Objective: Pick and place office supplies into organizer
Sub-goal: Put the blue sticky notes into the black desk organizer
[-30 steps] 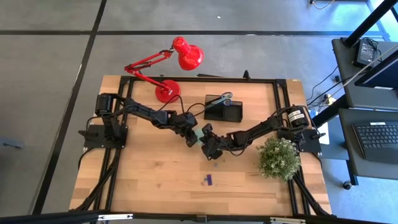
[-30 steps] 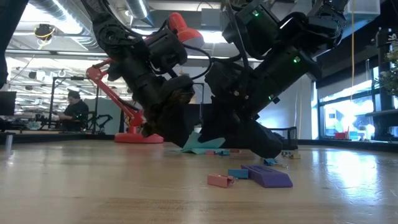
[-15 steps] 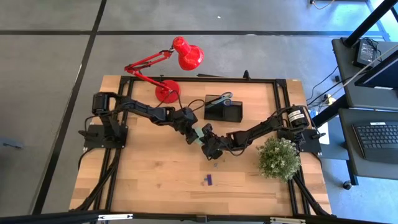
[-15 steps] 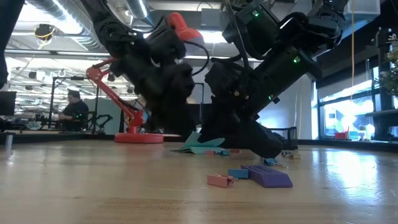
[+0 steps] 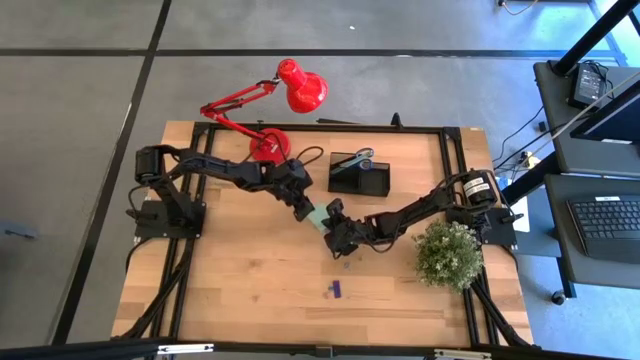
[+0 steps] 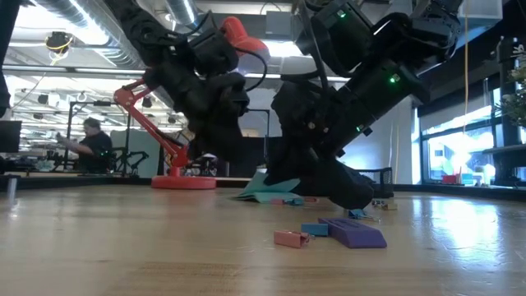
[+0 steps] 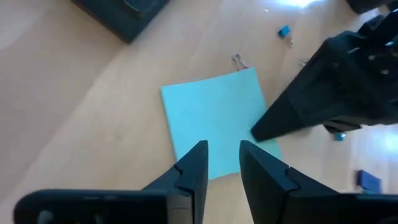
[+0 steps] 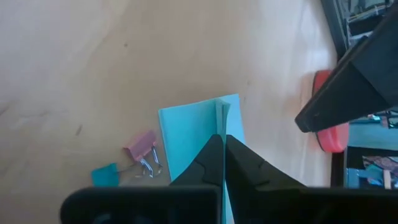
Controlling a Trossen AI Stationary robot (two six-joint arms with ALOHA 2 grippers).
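Counter (image 5: 230, 280): pale wood planks, matte. Red lamp (image 5: 285, 95) glossy, sits left of the organizer (image 5: 360, 175), a black boxy organizer with scissors already in it. My left gripper (image 7: 217, 165) has backed away from the pad (image 7: 217, 121) toward the lamp since a second ago; fingers slightly spread, empty, hovering over the pad's near edge. So the handoff looks over and the pad is now mine on the right alone. My right gripper (image 8: 222, 155) is pressed together on the pad's edge, just in front of the organizer. Pad: thin, flat, pale green-blue square paper, floppy. Small clips (image 8: 144, 155) and purple piece (image 6: 355, 233) lie loose farther in front of the organizer.
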